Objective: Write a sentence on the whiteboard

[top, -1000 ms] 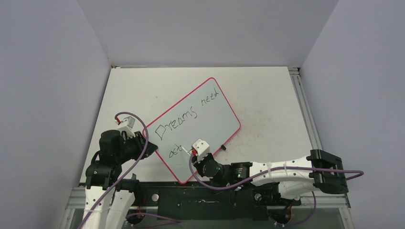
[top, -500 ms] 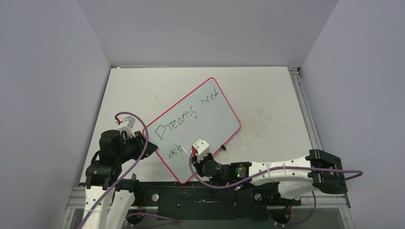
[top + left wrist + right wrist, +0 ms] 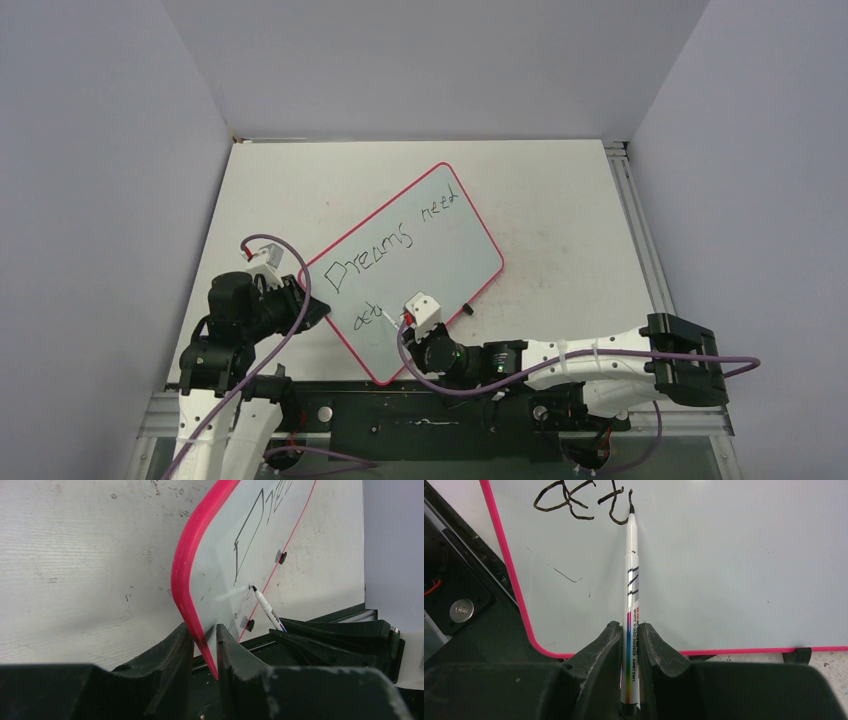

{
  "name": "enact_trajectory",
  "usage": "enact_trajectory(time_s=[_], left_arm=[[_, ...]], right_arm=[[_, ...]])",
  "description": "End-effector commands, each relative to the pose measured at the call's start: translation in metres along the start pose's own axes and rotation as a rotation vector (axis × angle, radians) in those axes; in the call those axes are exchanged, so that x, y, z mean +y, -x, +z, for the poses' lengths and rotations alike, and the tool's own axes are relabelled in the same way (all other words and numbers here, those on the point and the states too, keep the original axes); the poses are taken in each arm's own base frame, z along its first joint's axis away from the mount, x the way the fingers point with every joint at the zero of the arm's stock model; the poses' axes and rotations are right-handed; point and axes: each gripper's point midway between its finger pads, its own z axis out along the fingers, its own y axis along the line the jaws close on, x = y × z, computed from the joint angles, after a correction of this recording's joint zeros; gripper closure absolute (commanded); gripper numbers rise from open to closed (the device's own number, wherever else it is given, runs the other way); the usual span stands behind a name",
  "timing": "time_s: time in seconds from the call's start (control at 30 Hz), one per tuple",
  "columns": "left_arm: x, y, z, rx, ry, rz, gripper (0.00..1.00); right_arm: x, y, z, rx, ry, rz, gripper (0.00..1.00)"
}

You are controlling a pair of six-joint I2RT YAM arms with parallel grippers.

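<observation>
marker tip on the whiteboard (image 3: 440, 250), both grippers gripping
your left gripper (image 3: 204, 639) is pinched on the board's pink edge by its left corner; your right gripper (image 3: 628, 636) is closed tight on the marker (image 3: 630, 575), tip touching the sentence's (image 3: 372, 258) lower row. the board lies askew on the table (image 3: 570, 220).

Soft even overhead light, faint shadows, mild sheen on whiteboard (image 3: 724, 570), near fingers (image 3: 172, 652) slightly blurred
</observation>
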Motion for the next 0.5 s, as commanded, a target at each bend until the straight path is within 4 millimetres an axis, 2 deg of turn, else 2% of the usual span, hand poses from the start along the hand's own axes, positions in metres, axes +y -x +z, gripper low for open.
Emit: enact_trajectory(time_s=[0.0, 0.17, 0.37, 0.47], left_arm=[[-0.002, 0.003, 0.001, -0.001, -0.009, 0.015, 0.78], [-0.001, 0.003, 0.001, 0.000, -0.005, 0.015, 0.78], [-0.001, 0.003, 0.001, -0.001, -0.002, 0.012, 0.78], [0.000, 0.003, 0.001, -0.001, 0.000, 0.011, 0.78]], right_arm=[[0.001, 0.002, -0.007, -0.008, 0.011, 0.014, 0.95], [0.002, 0.009, -0.011, -0.027, 0.016, 0.018, 0.95], [0.002, 0.036, -0.021, -0.103, 0.018, 0.047, 0.95], [0.001, 0.043, -0.019, -0.115, 0.012, 0.039, 0.95]])
